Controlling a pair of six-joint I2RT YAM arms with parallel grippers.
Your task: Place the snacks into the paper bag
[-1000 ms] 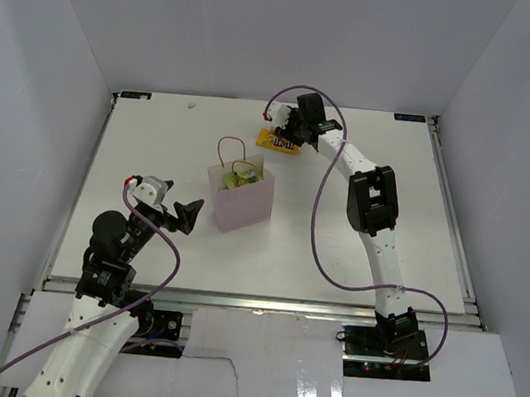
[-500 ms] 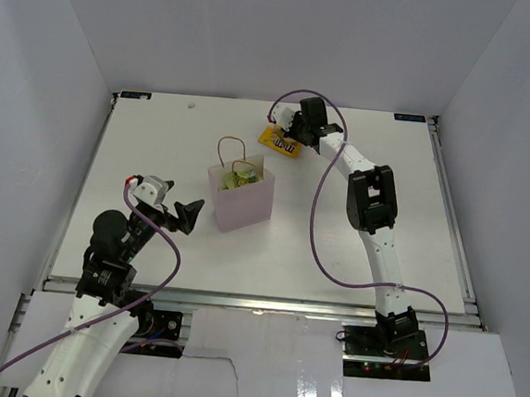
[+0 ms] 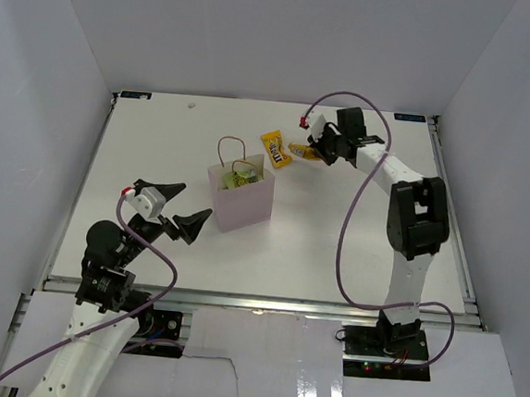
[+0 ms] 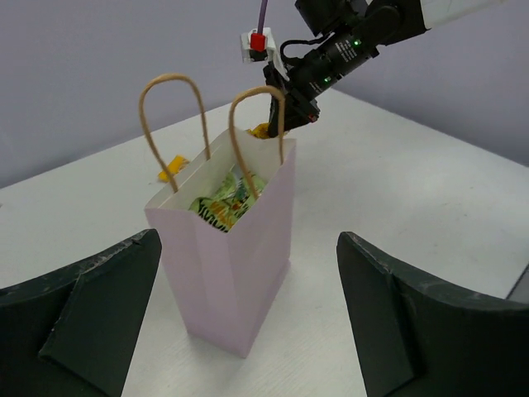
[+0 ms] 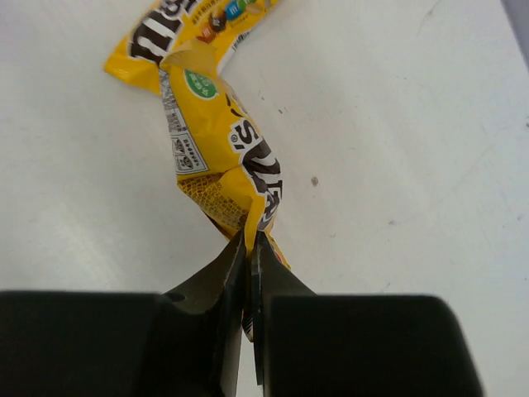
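Observation:
The pale pink paper bag [image 3: 242, 201] stands upright mid-table with lime-green snacks [image 4: 221, 201] inside. My right gripper [image 3: 316, 149] is behind and to the right of it, shut on the end of a crumpled yellow snack packet [image 5: 221, 153]. A second yellow packet [image 3: 275, 149] lies on the table just left of the held one, and their ends meet in the right wrist view. My left gripper [image 3: 190, 204] hangs open just left of the bag, facing it, with the bag [image 4: 235, 265] between and beyond its wide-spread fingers [image 4: 99, 298].
White walls close in the table [image 3: 159, 134] on the left, back and right. The bag's two brown cord handles [image 4: 173, 124] stand up above its rim. The right arm's purple cable [image 3: 345, 233] loops over the table's right half.
My right gripper closed on a yellow packet and swung right with it, leaving the other yellow packet on the table. My left gripper shifted slightly nearer and stayed open.

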